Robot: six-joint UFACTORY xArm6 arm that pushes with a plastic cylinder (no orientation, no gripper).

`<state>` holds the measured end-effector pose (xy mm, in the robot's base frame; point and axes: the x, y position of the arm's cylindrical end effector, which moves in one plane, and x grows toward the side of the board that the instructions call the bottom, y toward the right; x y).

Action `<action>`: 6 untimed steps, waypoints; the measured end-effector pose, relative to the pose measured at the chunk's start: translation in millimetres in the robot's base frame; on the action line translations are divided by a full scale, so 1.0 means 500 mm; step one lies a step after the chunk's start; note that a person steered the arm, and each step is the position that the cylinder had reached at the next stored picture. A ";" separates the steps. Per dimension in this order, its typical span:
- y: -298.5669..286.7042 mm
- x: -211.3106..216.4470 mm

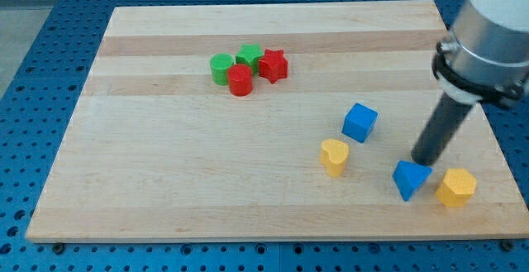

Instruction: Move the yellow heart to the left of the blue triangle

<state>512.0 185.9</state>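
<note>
tip (423, 161) down on board (165, 189), touching top edge of blue triangle (410, 178) | no jaws on this rig (bare rod, grips nothing) | yellow heart (334, 156) left of triangle, apart, below blue cube (359, 122) | yellow hexagon (455, 188) just right of triangle | red and green cluster (247, 68) well apart, view's top

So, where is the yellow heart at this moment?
The yellow heart lies in the board's lower right part, just below and left of the blue cube and to the view's left of the blue triangle, apart from both.
</note>
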 end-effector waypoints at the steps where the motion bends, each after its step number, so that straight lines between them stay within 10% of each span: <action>1: -0.073 -0.013; 4: -0.115 -0.198; 6: -0.179 -0.121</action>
<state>451.6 96.1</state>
